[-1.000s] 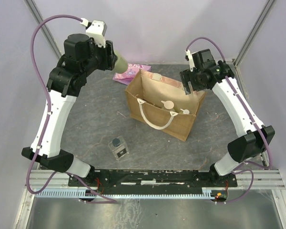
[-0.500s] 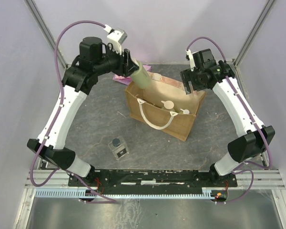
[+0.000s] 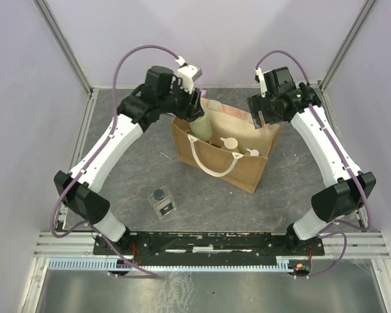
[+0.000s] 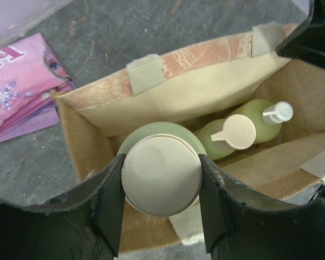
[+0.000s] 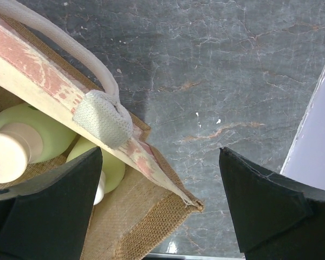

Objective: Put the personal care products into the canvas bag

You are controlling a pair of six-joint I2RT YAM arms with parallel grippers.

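While the left gripper [image 3: 195, 112] is clamped, about half spread, on a cream-capped yellow-green bottle [image 4: 160, 181] at the mouth of the canvas bag [image 3: 238, 173], left end, the bottle is best lowered straight past the rim before release. A high drop risks a knock on its neighbours. Clear square bottle [image 3: 161, 202] is seen on the table, well in front of the bag. Pink packet [image 4: 21, 92] lies beside the bag's back left corner. Flip-cap bottle [image 4: 231, 135] and pump bottle [image 4: 262, 120] are packed inside, just right of the drop spot, so room is tight. Right gripper [image 5: 161, 162] is spread wide, nothing held, straddling the right rim.
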